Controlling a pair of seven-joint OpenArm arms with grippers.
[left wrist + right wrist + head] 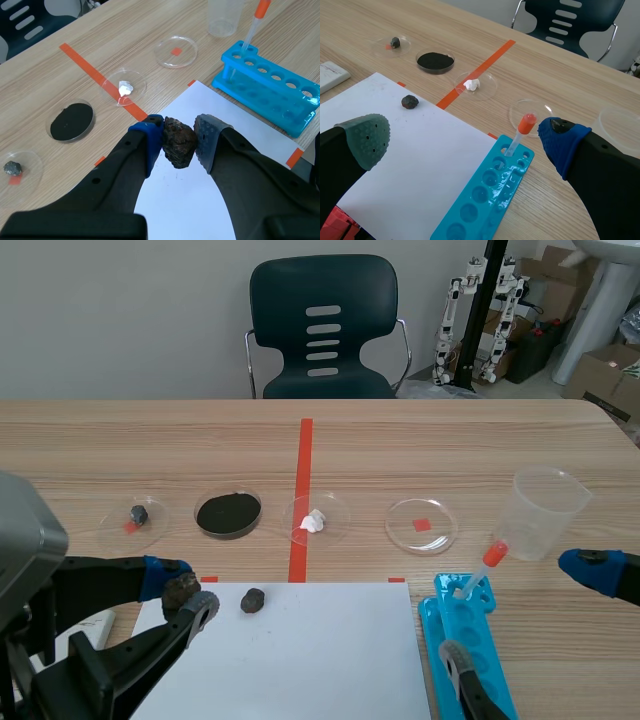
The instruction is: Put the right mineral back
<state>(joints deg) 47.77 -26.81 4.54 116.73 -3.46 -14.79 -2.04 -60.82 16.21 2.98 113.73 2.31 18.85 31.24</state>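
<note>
Mineral [178, 150] in left tool [180, 139] (raised)

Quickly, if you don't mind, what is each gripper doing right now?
Left gripper: shut on a rock.
Right gripper: open, holding nothing.

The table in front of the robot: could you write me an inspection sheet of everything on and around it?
Surface: wooden table with orange-red tape marks; white paper sheet at its near edge.
Job's things: dark mineral held in the left gripper; second mineral on the paper; dishes with a grey stone, black powder and a white lump; one empty dish.
Clutter: blue tube rack holding a pipette; plastic cup.
Grippers: left shut on the dark mineral; right gripper open, rack ahead of it.
Cables: nothing seen.
Surroundings: dark chair; cardboard boxes.
</note>
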